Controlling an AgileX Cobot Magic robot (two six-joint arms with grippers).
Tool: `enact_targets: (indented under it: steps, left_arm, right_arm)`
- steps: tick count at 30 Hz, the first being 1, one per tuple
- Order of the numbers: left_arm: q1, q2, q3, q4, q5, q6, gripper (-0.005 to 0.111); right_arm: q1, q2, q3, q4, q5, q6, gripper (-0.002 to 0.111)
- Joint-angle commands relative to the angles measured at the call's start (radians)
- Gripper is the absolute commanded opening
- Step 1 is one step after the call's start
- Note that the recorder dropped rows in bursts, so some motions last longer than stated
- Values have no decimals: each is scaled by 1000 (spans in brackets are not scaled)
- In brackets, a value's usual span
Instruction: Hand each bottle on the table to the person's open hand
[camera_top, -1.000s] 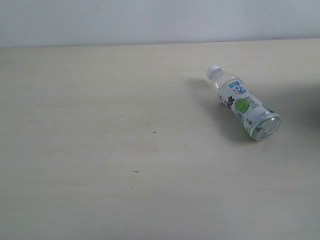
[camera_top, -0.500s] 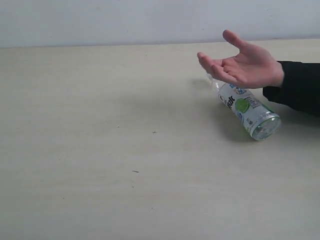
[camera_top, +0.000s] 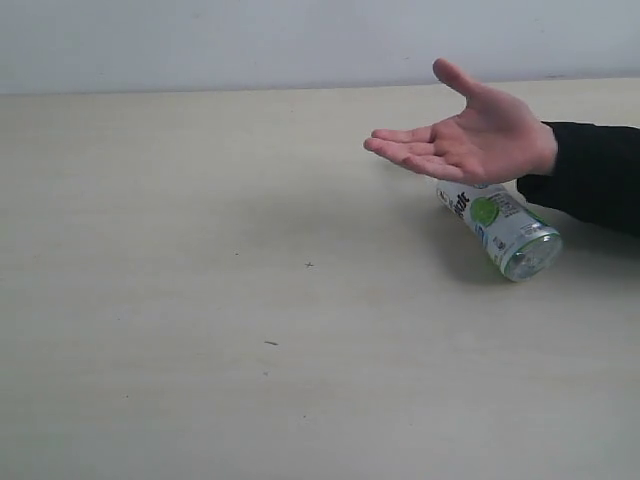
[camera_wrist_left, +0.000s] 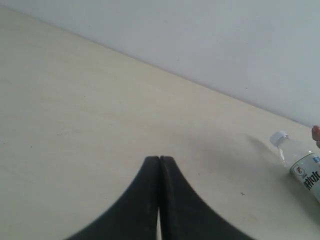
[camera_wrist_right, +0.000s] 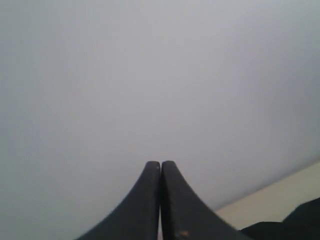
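The bottle (camera_top: 505, 232) lies on its side on the table (camera_top: 200, 300) at the exterior view's right. The open hand (camera_top: 470, 140) hides its cap (camera_wrist_left: 278, 137), seen only by the left wrist. The left gripper (camera_wrist_left: 159, 160) and right gripper (camera_wrist_right: 160, 164) are closed and empty.

Pale wood-grain table (camera_top: 200, 300); one clear bottle (camera_top: 505, 230), white-blue label, green fruit, lying on side, right of centre.

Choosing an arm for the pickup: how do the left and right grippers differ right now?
The left gripper faces the table, the right gripper mostly blank wall. The left gripper's camera sees the bottle; the right gripper's does not. Both are shut and empty.
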Motion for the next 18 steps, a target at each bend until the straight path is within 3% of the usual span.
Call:
enact_targets:
  steps: [1, 6, 7, 12, 16, 18]
  left_arm:
    - [5, 1, 3, 1, -1, -2, 0]
    - [5, 1, 3, 1, -1, -2, 0]
    - [5, 1, 3, 1, -1, -2, 0]
    - [5, 1, 3, 1, -1, -2, 0]
    - [5, 1, 3, 1, -1, -2, 0]
    - [5, 1, 3, 1, -1, -2, 0]
  right_arm:
    - [-5, 218, -188, -71, 214, -27, 1]
    - [-5, 486, -386, -42, 409, -298, 1]
    - [-5, 546, -453, -13, 509, -433, 1]
    - [37, 848, -666, 324, 874, -880, 1]
    - [130, 1051, -759, 322, 972, -919, 5]
    - [200, 1161, -771, 251, 949, -899, 15]
